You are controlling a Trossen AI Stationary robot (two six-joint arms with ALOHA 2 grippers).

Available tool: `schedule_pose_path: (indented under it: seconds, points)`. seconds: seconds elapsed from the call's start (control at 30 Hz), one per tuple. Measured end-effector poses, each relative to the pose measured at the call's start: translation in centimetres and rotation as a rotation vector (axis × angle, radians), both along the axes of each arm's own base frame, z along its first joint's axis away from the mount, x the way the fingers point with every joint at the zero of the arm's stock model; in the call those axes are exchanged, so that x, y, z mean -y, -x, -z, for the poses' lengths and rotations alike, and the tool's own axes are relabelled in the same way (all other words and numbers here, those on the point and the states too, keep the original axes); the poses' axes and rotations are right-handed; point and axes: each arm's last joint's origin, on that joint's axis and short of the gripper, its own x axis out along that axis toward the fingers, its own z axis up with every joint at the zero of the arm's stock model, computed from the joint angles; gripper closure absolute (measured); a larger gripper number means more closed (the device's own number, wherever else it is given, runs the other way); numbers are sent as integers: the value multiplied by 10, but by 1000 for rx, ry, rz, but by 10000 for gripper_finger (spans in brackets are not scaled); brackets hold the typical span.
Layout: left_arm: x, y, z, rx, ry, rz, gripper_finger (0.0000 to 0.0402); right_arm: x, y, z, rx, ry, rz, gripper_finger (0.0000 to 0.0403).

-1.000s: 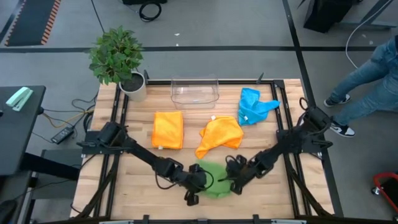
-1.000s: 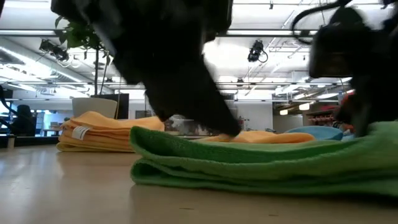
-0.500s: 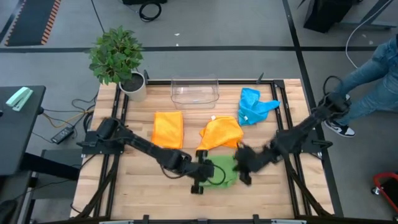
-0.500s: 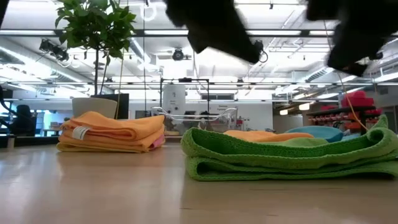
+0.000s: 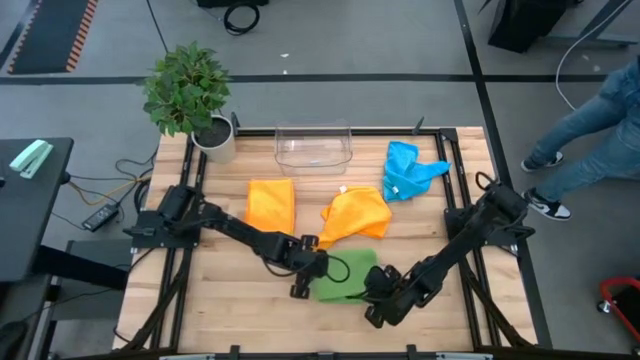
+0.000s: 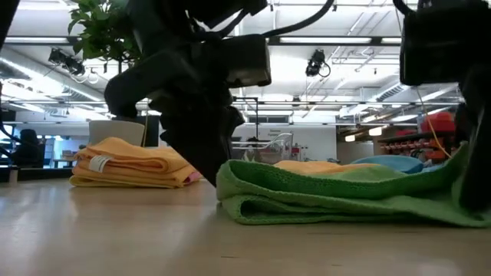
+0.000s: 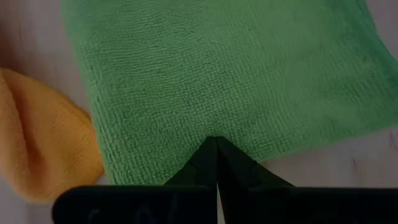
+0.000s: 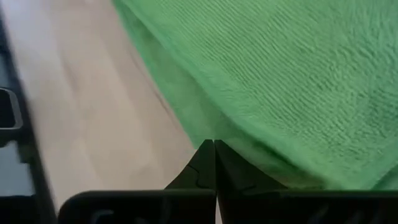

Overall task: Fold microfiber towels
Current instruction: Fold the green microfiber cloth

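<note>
left gripper and right gripper closed, flanking folded green towel, clear bin

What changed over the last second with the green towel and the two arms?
The green towel, doubled over, slid back and forth along the front of the table. Left gripper and right gripper both stayed shut at its edges, shifting with it. Folded orange towel, loose orange towel, blue towel and clear bin stayed put.

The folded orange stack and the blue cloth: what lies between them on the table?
In the high view, a crumpled orange towel lies between the folded orange stack and the blue cloth.
</note>
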Motion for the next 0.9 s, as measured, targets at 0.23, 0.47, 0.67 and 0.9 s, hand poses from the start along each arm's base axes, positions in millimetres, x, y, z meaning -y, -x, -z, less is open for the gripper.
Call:
schedule_pose_path:
  seconds: [0.23,0.47,0.67,0.9]
  points:
    - [33,9,0,16,122,-41,394,12,13,-1,-68,30,6,402]
    - [78,16,-11,126,328,-92,395,43,28,-19,-146,121,1,402]
    - [83,19,-22,156,208,-101,387,65,27,-56,-28,72,10,402]
    - [60,20,-40,199,11,-158,392,57,24,-62,55,3,52,402]
